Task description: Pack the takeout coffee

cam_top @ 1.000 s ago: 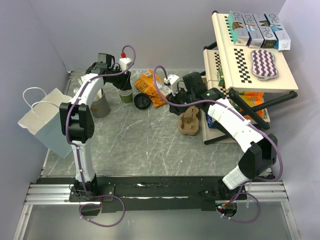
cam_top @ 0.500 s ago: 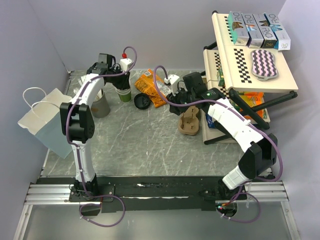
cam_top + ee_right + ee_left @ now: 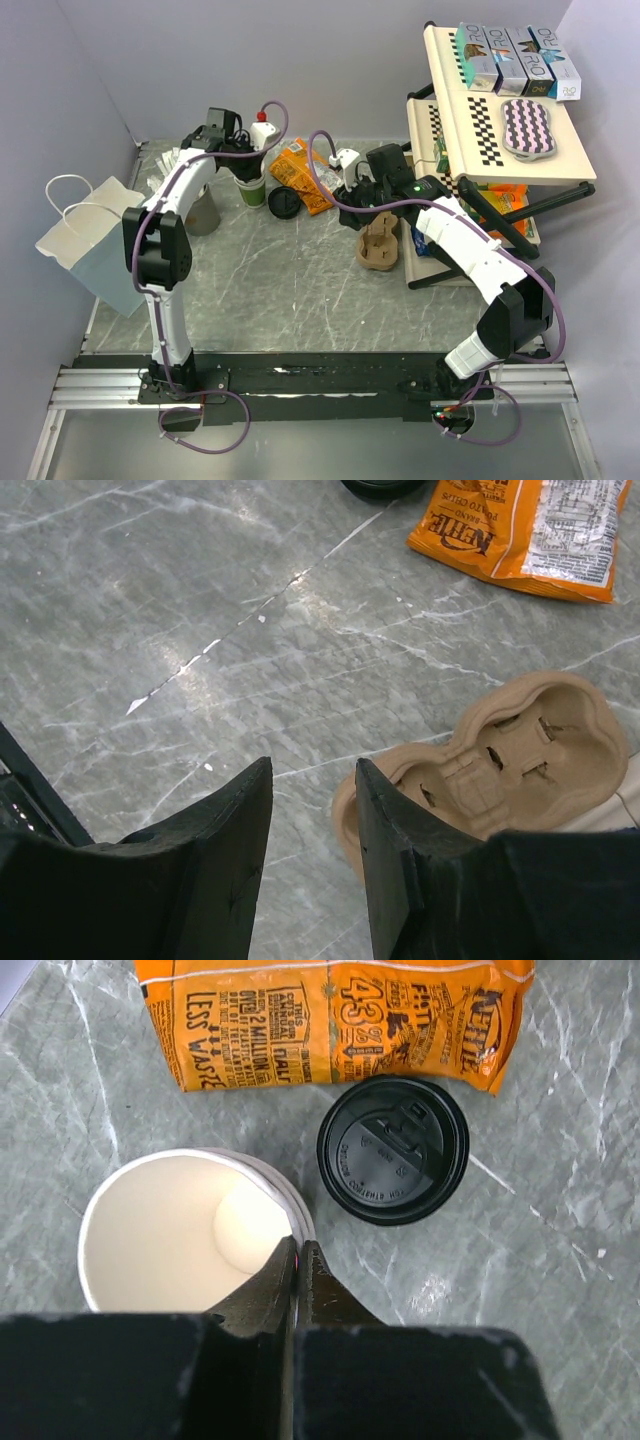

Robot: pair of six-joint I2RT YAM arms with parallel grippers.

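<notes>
A loose round black lid lies flat on the table beside the orange chip bag; in the top view the lid (image 3: 283,203) is just right of a lidless white-and-green cup (image 3: 251,188). My left gripper (image 3: 298,1245) is shut on that lidless cup (image 3: 160,1230), pinching its right rim with one finger inside and one outside. My right gripper (image 3: 312,775) is open over bare table, with nothing between its fingers, its right finger at the edge of a brown pulp cup carrier (image 3: 530,750).
An orange chip bag (image 3: 300,172) lies behind the lidless cup and the lid. A grey cup (image 3: 203,210) stands at the left, and a pale blue paper bag (image 3: 90,240) lies at the far left. The cup carrier (image 3: 380,246) sits beside a checkered rack (image 3: 500,120) of boxes at the right.
The left gripper's jaws have closed onto the lidless cup's rim, and its wrist has shifted slightly to the right. The right arm has stayed where it was.
</notes>
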